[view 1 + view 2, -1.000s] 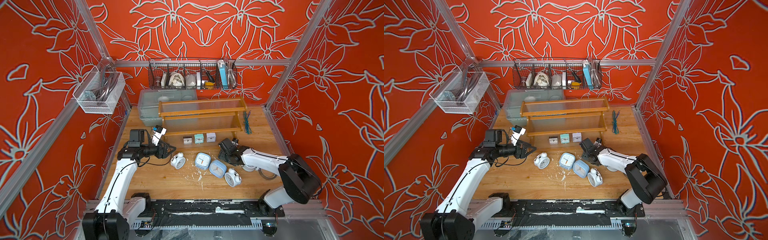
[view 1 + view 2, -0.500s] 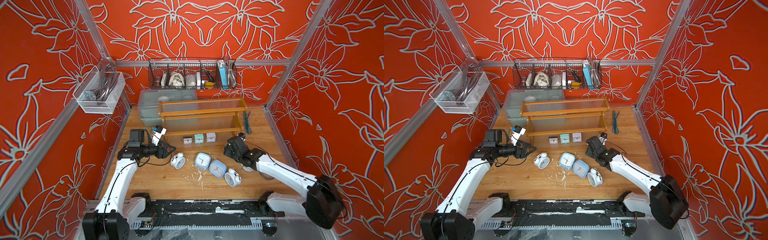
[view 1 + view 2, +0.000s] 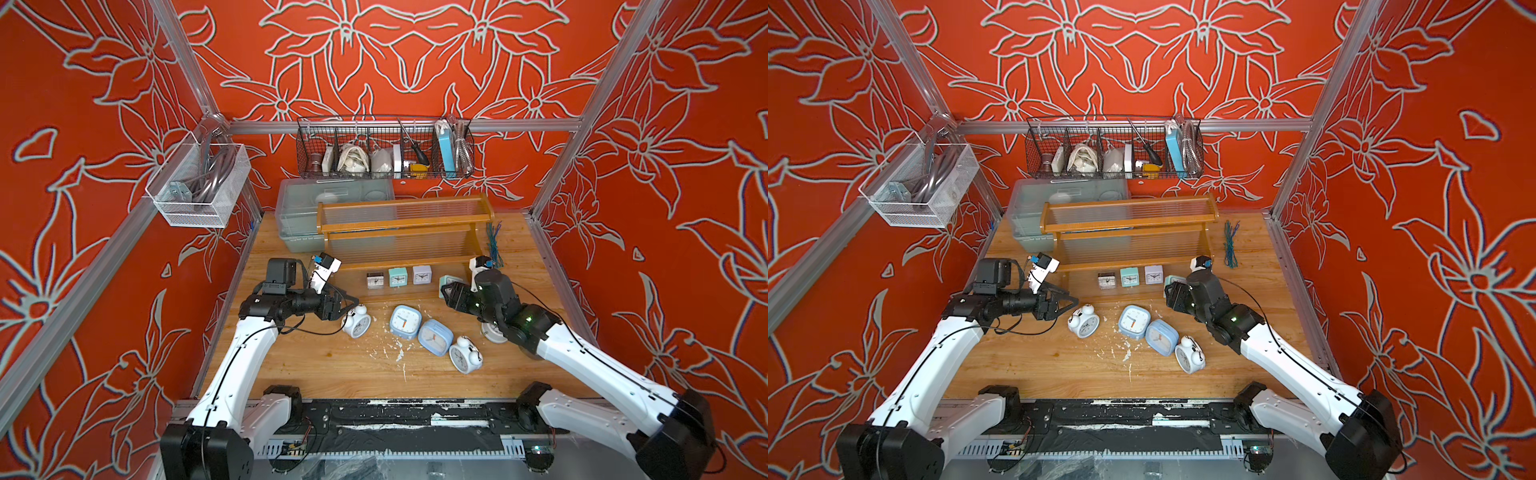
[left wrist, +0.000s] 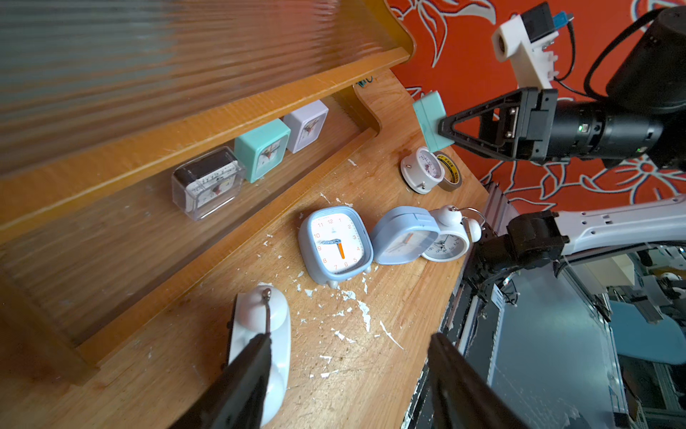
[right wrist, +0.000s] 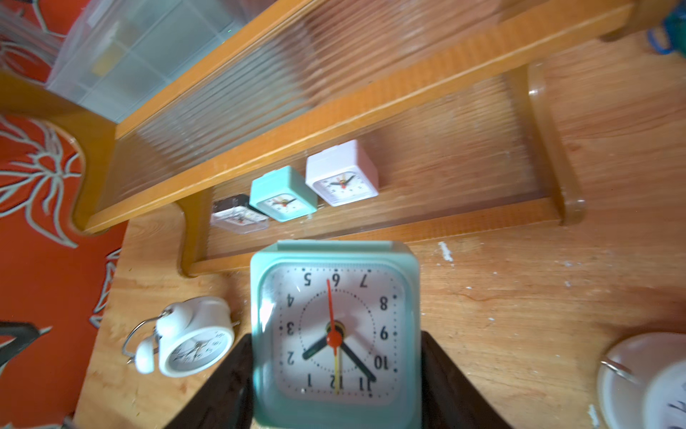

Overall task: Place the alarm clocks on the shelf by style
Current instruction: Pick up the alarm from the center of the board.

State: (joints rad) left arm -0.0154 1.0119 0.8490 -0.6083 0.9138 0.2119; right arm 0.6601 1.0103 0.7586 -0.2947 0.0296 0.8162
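Observation:
The brown shelf (image 3: 403, 224) stands at the back; its lowest tier holds a grey (image 3: 375, 279), a teal (image 3: 397, 276) and a white tiny alarm clock (image 3: 422, 274). My right gripper (image 3: 451, 291) is shut on another teal square clock (image 5: 336, 330), held above the table just right of that row. My left gripper (image 4: 349, 341) is open, in the air above a white twin-bell clock (image 4: 260, 356). Two pale-blue clocks (image 3: 405, 322) (image 3: 435, 336) and a twin-bell clock (image 3: 466, 354) lie mid-table. A third twin-bell clock (image 4: 423, 171) sits under my right arm.
A clear bin (image 3: 299, 208) stands behind the shelf's left end. A black wire basket (image 3: 384, 149) hangs on the back wall and a white mesh basket (image 3: 199, 187) on the left wall. A tape roll (image 4: 451, 172), twist ties (image 3: 494, 245) and white flakes lie on the table.
My right arm's elbow has swung out to the right, and its gripper has edged up toward the shelf's lowest tier. The left arm has stayed still.

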